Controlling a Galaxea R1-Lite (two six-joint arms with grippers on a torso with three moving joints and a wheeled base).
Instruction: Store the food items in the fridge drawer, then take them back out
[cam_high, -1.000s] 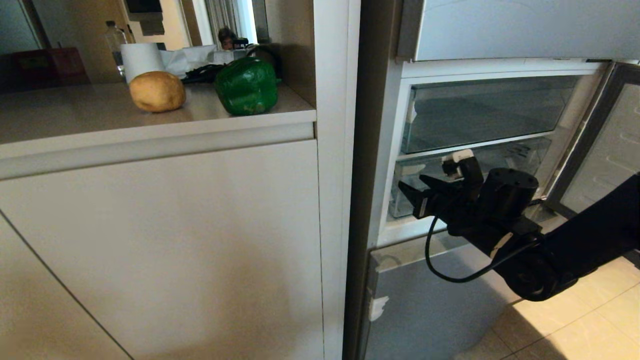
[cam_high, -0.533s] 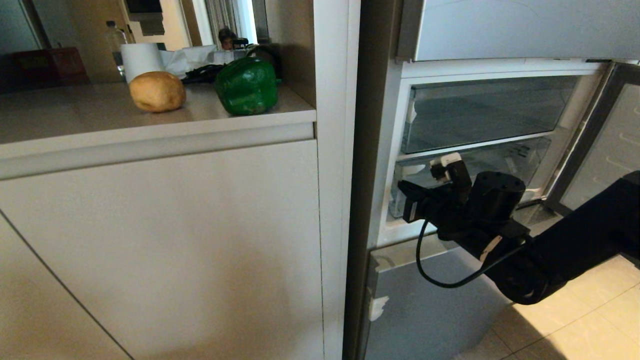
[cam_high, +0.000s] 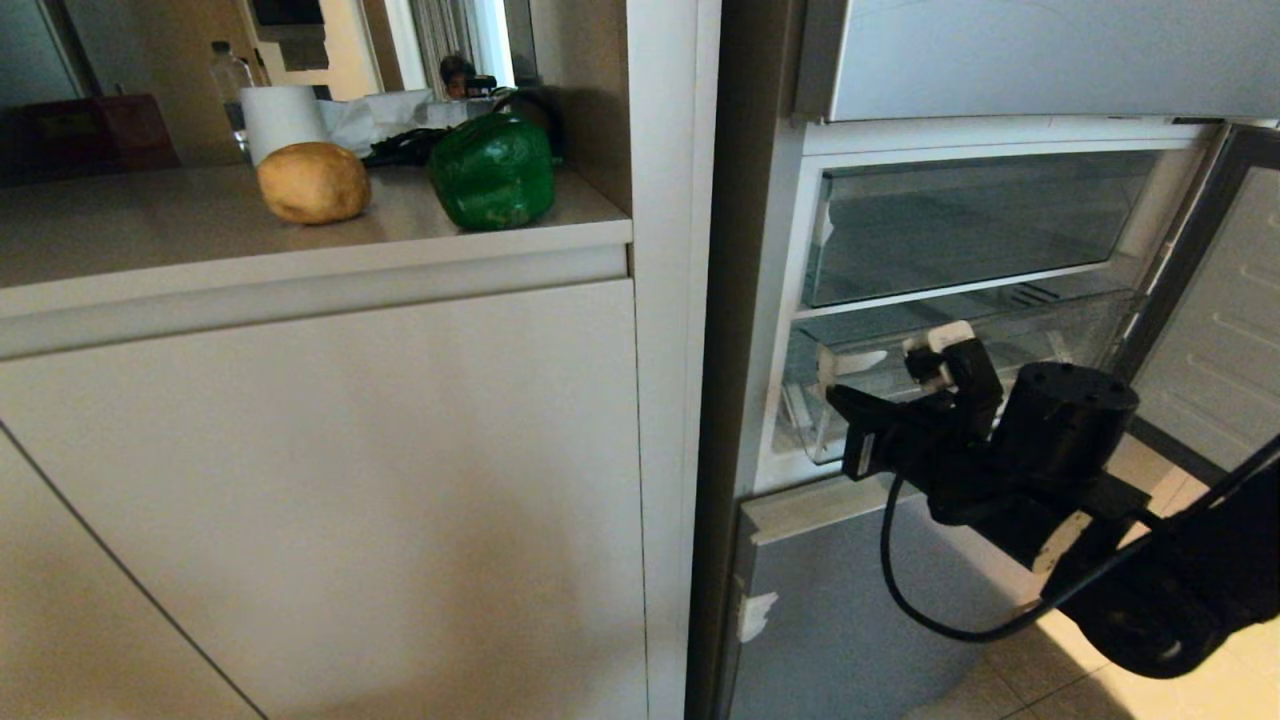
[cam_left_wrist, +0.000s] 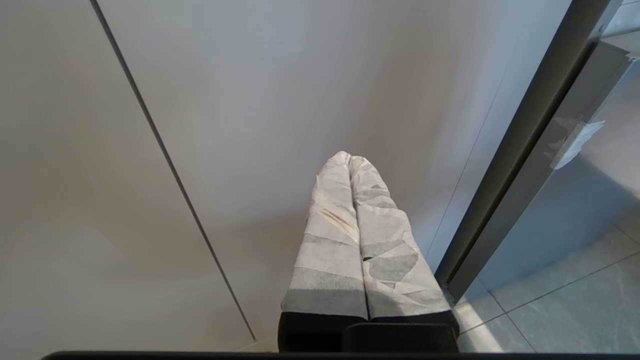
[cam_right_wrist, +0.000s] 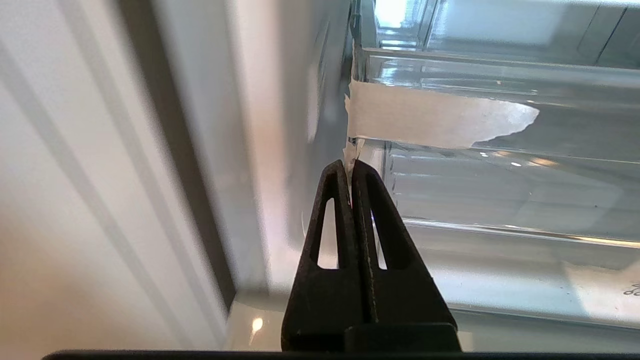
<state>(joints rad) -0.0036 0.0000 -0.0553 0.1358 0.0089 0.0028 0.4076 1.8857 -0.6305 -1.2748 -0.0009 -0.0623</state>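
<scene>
Clamped together, the fingers of the right gripper (cam_right_wrist: 350, 172) are seen pinching a scrap of white tape (cam_right_wrist: 435, 117) stuck to the front edge of the clear bin (cam_high: 960, 385) of the fridge drawer; no gap is left between the black fingertips. In the head view, the right gripper (cam_high: 850, 420) is held roughly level, pointing toward the left end of the bin, with the dark forearm stretched back and down toward the lower right of the picture and a black cable (cam_high: 930, 610) looped beneath the wrist. The bin is seen drawn partly out beneath the glass shelf (cam_high: 970, 230), its ribbed bottom visible and nothing lying in it.

On the counter (cam_high: 200, 240) to the left of the fridge, well apart from the drawer, the green bell pepper (cam_high: 493, 172) and the tan-brown rounded lump (cam_high: 314, 182) are set near each other, not touching. A white roll (cam_high: 280, 118) is stood behind the lump.

The left gripper (cam_left_wrist: 350, 160) is held low in front of the pale cabinet front (cam_left_wrist: 250, 100), its tape-wrapped fingers pressed against each other with nothing between them.
</scene>
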